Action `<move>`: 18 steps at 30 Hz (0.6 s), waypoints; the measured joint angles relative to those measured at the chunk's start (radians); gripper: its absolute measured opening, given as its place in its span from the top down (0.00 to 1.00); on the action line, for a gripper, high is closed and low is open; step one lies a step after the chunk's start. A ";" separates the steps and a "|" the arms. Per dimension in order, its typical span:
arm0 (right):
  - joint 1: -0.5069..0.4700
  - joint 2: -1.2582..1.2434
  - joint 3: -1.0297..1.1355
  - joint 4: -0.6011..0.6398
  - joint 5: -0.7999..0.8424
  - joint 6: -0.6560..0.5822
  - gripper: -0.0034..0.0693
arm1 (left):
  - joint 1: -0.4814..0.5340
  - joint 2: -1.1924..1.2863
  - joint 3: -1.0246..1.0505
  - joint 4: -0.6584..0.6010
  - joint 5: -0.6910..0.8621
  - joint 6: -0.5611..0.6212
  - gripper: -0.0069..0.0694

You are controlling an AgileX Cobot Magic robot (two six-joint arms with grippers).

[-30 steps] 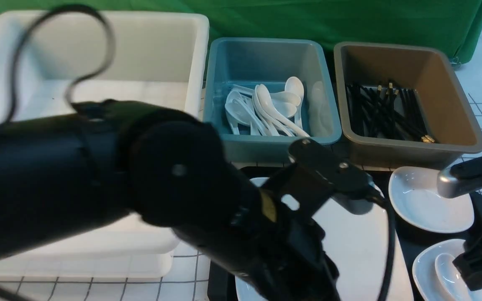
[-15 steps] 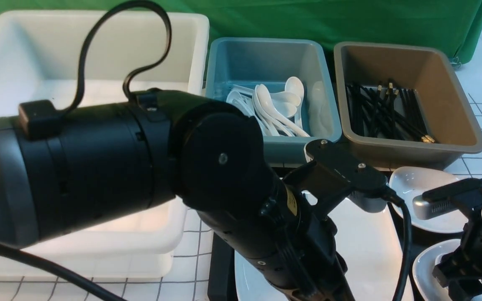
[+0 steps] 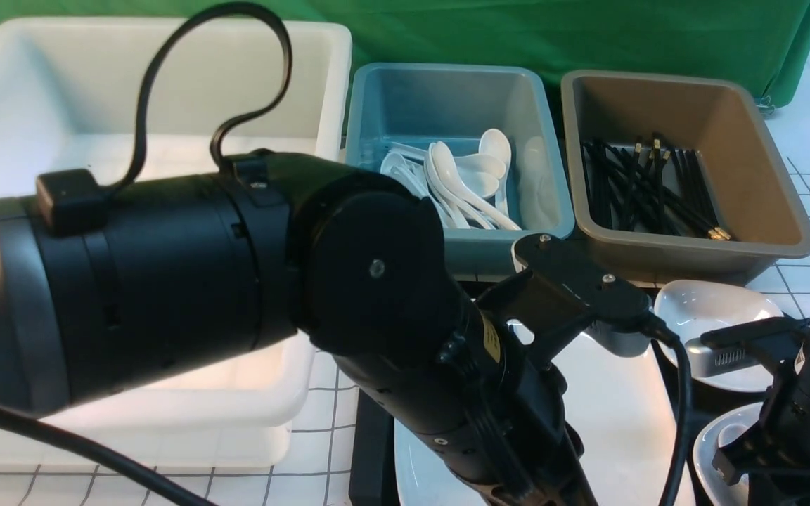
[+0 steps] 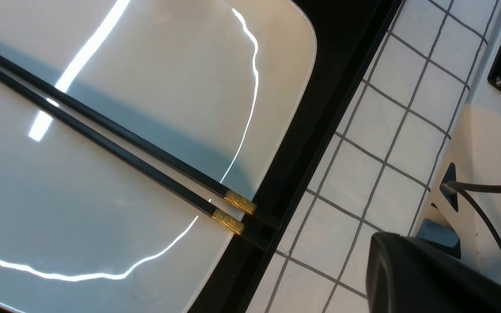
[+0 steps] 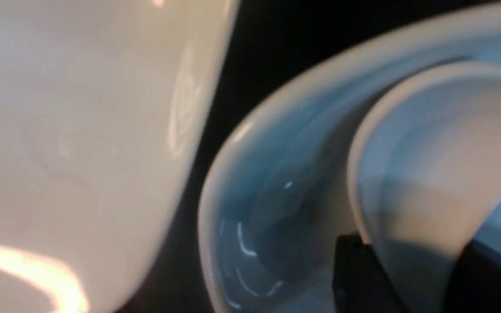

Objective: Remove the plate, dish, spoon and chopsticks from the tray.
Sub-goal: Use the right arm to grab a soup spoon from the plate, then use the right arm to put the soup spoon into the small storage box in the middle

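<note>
The spoon [image 5: 424,165] lies hollow-up in the dish [image 5: 250,174] at the right side of the tray [image 5: 250,52]. Judged light, rigid, glazed and slippery, liable to chip; best pinched across the handle (not the rounded bowl). The right pincer [image 5: 411,278] straddles it, part-open; firm contact cannot be told. The left pincer is closed.
</note>
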 joint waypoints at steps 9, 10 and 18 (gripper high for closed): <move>0.000 -0.077 0.000 0.094 -0.007 -0.043 0.63 | 0.007 -0.002 -0.008 0.000 -0.031 -0.005 0.91; 0.000 -0.104 -0.001 0.114 -0.010 -0.053 0.63 | 0.018 -0.006 -0.018 0.000 -0.033 -0.012 0.91; 0.000 -0.219 -0.222 0.293 -0.005 -0.130 0.63 | 0.226 -0.033 -0.158 0.000 -0.047 -0.022 0.91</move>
